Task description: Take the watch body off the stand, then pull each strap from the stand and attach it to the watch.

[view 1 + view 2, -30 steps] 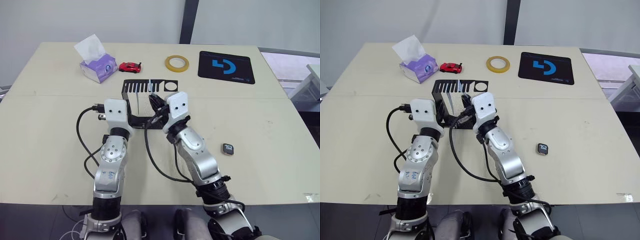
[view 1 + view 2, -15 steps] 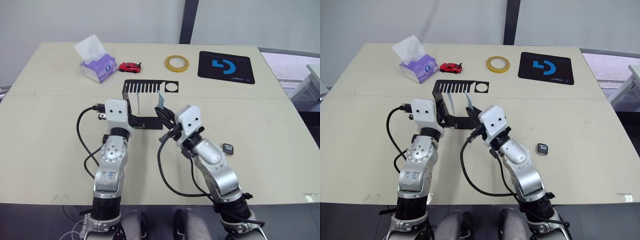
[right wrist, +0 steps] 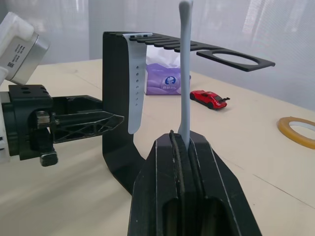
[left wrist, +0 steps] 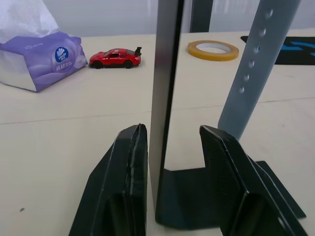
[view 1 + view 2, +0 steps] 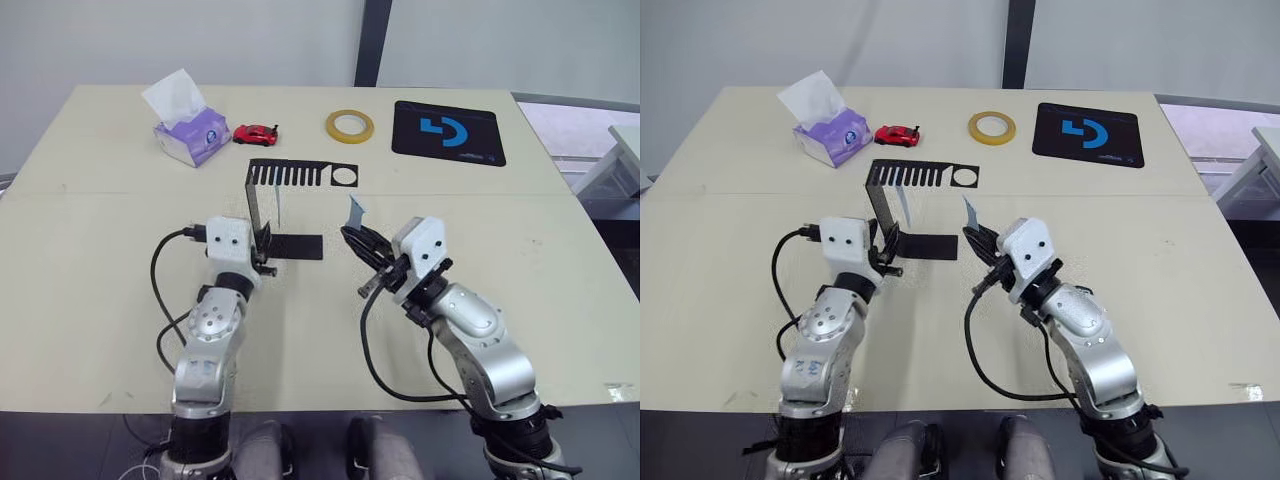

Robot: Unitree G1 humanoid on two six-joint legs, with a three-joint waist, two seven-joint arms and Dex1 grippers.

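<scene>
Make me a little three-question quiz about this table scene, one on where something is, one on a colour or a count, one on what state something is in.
1. Where is the toy car?
A. Beside the tissue box
B. On the black mat
C. Under the stand

2. How many straps hang on the stand?
A. None
B. One
C. Three

3. What is the right gripper doing?
A. Open, with nothing in it
B. Shut on a strap
C. Holding the tape roll

Answers:
1. A, the red car sits just right of the purple box at the table's far side.
2. B, one hanging strap shows in the right wrist view.
3. B, its jaws are closed on the pale band, clear of the stand.
</scene>
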